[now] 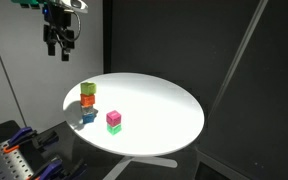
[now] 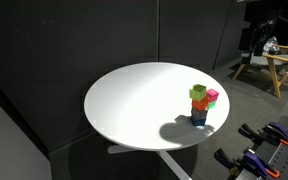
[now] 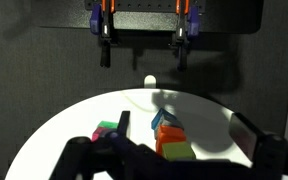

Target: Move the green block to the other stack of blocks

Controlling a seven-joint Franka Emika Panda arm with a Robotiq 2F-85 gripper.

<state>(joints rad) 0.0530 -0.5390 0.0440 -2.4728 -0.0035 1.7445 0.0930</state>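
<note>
The pale green block [image 1: 88, 88] sits on top of the orange cube [image 1: 88, 99], which rests on a grey cube above the blue cube [image 1: 89, 116], near the edge of the round white table [image 1: 154, 105]. The same stack, green block [image 2: 198, 93] uppermost, shows in both exterior views. In the wrist view the green block [image 3: 174, 151] lies nearest the camera. The magenta-and-green pile [image 1: 114, 120] stands beside it. My gripper [image 1: 58, 45] hangs high above the stack, apart from it, open and empty; its fingers [image 3: 184, 128] frame the stack in the wrist view.
A rack with orange-handled clamps [image 1: 14, 155] stands beside the table; it also shows in an exterior view [image 2: 264, 150] and in the wrist view [image 3: 144, 30]. A wooden armchair [image 2: 269, 65] stands in the background. Black panels surround the table.
</note>
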